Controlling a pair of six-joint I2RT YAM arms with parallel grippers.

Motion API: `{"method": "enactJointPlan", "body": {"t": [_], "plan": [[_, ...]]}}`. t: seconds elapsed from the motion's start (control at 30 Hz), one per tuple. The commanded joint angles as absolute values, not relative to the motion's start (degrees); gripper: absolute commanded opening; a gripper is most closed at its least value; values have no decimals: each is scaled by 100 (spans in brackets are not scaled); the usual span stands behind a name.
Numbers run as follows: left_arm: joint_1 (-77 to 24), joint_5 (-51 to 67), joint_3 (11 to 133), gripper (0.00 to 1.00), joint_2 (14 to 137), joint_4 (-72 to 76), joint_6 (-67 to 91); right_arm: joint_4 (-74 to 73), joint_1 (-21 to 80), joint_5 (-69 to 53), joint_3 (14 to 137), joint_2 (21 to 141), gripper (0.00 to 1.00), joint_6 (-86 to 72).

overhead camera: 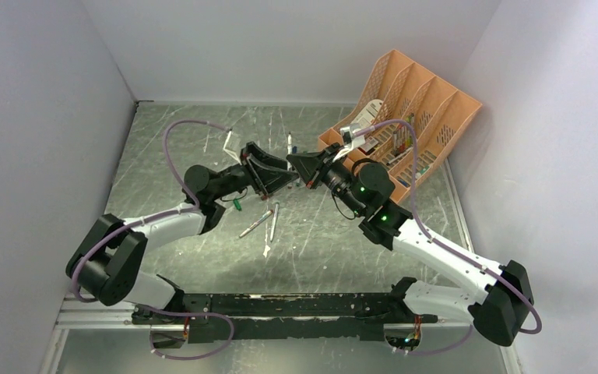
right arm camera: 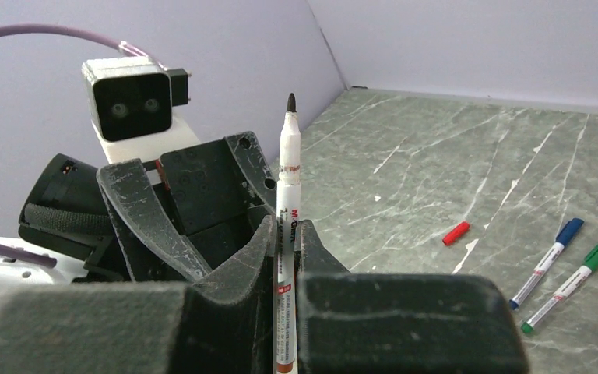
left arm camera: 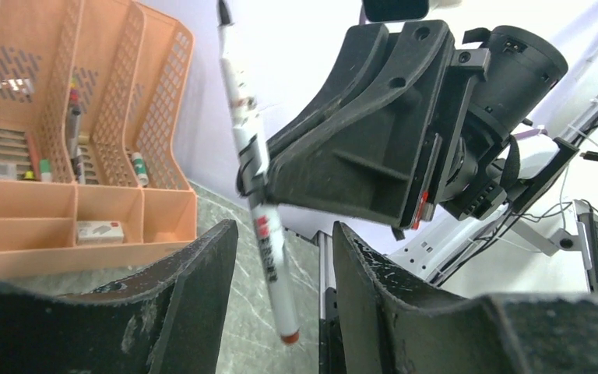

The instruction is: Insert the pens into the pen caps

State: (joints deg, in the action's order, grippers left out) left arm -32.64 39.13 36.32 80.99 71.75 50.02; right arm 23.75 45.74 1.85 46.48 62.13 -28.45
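Pen [right arm camera: 289,187] clenched in the right gripper [right arm camera: 284,234], centre of the right wrist view.
Its dark tip is bare (a red cap [right arm camera: 455,232] lies on the table [right arm camera: 436,156] at right); the left gripper [left arm camera: 284,238] stands parted, grasping nothing.

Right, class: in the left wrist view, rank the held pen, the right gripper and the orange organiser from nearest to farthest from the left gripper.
1. pen: red end hanging between the open fingers of the left gripper.
2. right gripper: just beyond, clamped on that pen.
3. orange organiser: farther back, on the left.
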Motion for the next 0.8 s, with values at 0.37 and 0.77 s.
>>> {"method": "enactJointPlan", "body": {"t": [0.37,0.77], "plan": [[-3532,4347,4500,7,8473,6433,4355,2033,4574,303,5015,5983,38,-2463],[-3641,4955,4725,7,8372,5706,3733,1632,4569,480,5133,5940,43,-2263]]}}
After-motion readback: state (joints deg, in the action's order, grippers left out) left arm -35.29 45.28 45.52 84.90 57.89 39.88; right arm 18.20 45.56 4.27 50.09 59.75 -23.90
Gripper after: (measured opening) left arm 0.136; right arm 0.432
